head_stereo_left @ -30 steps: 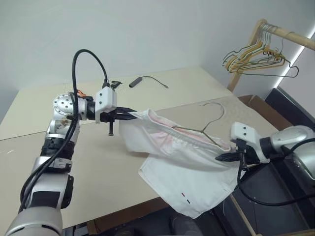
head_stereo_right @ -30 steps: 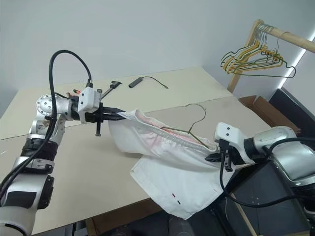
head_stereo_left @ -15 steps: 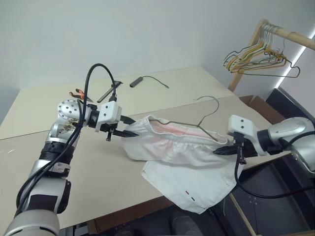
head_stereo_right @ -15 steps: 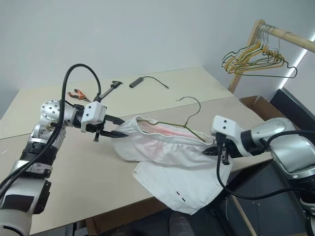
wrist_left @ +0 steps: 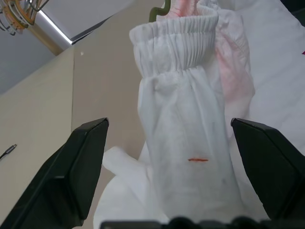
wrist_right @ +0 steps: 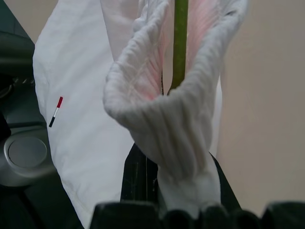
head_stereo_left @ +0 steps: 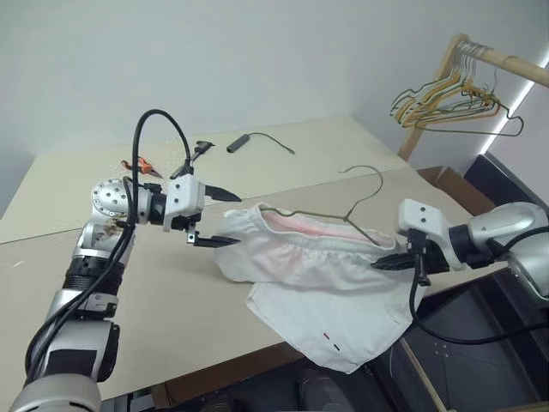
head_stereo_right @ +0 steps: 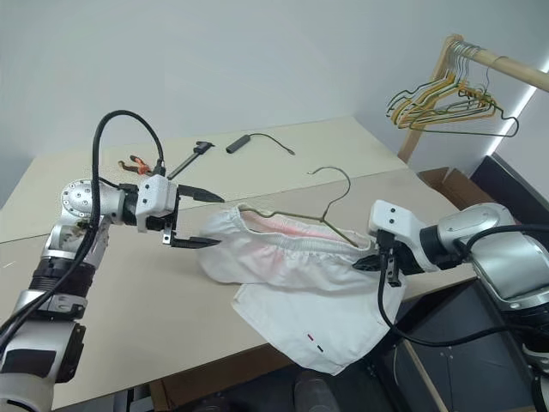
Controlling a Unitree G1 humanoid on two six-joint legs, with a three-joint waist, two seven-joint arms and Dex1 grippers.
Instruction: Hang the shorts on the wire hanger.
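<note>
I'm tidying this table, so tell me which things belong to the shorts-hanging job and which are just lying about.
In the job:
- shorts
- wire hanger
- left gripper, open beside the waistband
- right gripper, shut on the shorts

Lying about:
- bunch of hangers on the rail
- black stick with cable
- orange-handled pliers
- cardboard box

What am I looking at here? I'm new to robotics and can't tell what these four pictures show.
They show a two-armed humanoid robot working at a beige table. The two wide pictures come from cameras in its head; the two close-ups come from cameras on its wrists. On the table lie white thin-cloth shorts with a thin dark wire hanger threaded inside the waistband, its hook sticking out. The left gripper has its jaws open beside one end of the waistband. The right gripper is shut on the other end. Yellowish hangers hang on a wooden rail behind.
</note>
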